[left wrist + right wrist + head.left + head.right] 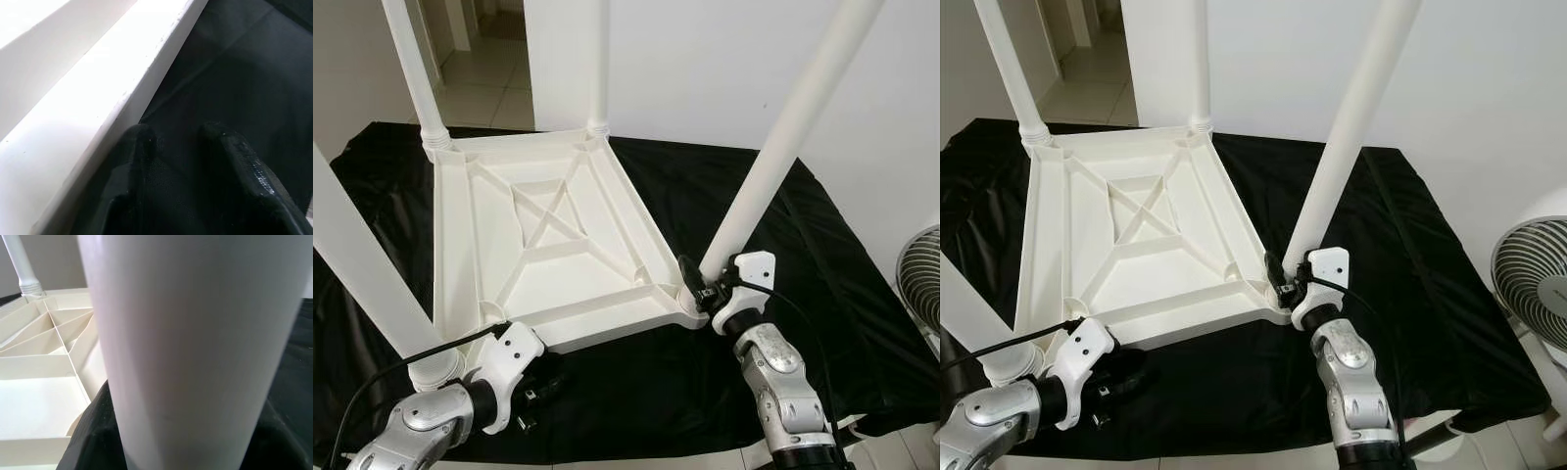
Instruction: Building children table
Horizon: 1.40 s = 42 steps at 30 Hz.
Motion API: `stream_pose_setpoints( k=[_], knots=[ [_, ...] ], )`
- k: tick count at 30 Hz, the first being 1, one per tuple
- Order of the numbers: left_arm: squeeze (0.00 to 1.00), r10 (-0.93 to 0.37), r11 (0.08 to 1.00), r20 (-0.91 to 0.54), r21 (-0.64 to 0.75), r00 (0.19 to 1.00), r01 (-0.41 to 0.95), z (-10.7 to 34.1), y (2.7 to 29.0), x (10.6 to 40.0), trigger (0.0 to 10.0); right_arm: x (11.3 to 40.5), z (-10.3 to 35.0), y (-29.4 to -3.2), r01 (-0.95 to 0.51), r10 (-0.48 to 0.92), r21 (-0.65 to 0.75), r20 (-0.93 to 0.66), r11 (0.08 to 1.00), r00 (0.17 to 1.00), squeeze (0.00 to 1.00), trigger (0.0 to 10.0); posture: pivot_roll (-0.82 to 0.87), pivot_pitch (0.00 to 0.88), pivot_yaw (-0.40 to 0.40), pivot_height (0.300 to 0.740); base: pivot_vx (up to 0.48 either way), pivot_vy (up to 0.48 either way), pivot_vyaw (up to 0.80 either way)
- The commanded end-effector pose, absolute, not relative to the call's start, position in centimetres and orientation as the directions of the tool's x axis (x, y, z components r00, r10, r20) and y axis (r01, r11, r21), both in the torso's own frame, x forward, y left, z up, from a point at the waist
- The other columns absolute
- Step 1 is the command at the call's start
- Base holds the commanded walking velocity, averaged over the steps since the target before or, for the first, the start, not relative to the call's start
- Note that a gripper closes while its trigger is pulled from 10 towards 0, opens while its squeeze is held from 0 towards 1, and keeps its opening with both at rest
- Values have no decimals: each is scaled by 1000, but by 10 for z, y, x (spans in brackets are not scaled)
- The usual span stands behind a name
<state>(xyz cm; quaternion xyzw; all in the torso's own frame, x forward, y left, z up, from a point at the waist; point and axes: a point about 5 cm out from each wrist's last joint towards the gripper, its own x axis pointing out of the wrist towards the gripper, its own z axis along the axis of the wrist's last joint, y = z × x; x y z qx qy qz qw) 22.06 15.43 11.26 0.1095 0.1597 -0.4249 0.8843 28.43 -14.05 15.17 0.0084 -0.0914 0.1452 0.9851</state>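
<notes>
While R tool is clamped on the near-right leg at its socket, the upturned children table lies on a black cloth. I fear cross-threading if the leg tilts. L tool beside near edge, fingers apart, empty.

Head eyes downward, sharing upturned table; wrists close-up.

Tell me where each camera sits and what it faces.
Head eyes: look down at upturned white table on black cloth, both arms in view.
Left wrist: along left tool beside the table's edge.
Right wrist: along right tool, pressed up against near-right leg.
Shared: head and right wrist views show that leg.
</notes>
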Motion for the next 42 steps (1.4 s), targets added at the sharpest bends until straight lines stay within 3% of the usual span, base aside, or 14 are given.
stream_pose_setpoints(
  k=[1, 13, 21, 24, 33, 34, 37, 42],
  knots=[
    [0, -705, 619, -381, 81, 598, 781, 112, 155, 225, 10000, 279, 145, -143, -276, 271, 5, 158, 961, 949, 0, 0, -4, 73, -39, 740, 0, 0, 0],
    [0, -759, 535, -384, 93, 526, 840, 116, 147, 242, 10000, 232, 125, -188, 8, -9, 10, 104, 1000, 995, 0, 0, -88, 94, 37, 740, 0, 0, 0],
    [0, -790, 490, -373, 95, 487, 867, 119, 137, 249, 10000, 208, 122, -217, 144, -140, -42, 85, 989, 987, 0, 0, -122, 107, 67, 740, 0, 0, 0],
    [0, -805, 468, -357, 108, 474, 877, 121, 130, 255, 10000, 196, 128, -240, 290, -280, -79, 125, 954, 952, 0, 0, -127, 109, 74, 740, 0, 0, 0],
    [0, -833, 435, -321, 123, 451, 892, 125, 112, 266, 10000, 201, 136, -256, 373, -362, -50, 151, 927, 920, 0, 0, -129, 108, 84, 740, 0, 0, 0],
    [0, -839, 432, -311, 123, 448, 894, 128, 109, 268, 10000, 206, 136, -254, 354, -343, -52, 150, 934, 927, 0, 10000, -128, 106, 83, 740, 0, 0, 0],
    [0, -842, 429, -304, 122, 445, 895, 129, 106, 269, 10000, 209, 137, -253, 341, -330, -53, 150, 939, 932, 0, 10000, -128, 106, 83, 740, 0, 0, 0],
    [0, -845, 427, -300, 120, 443, 896, 127, 105, 266, 10000, 229, 133, -225, 75, -72, -28, 99, 997, 992, 0, 10000, -116, 104, 80, 740, 0, 0, 0]
  ],
)
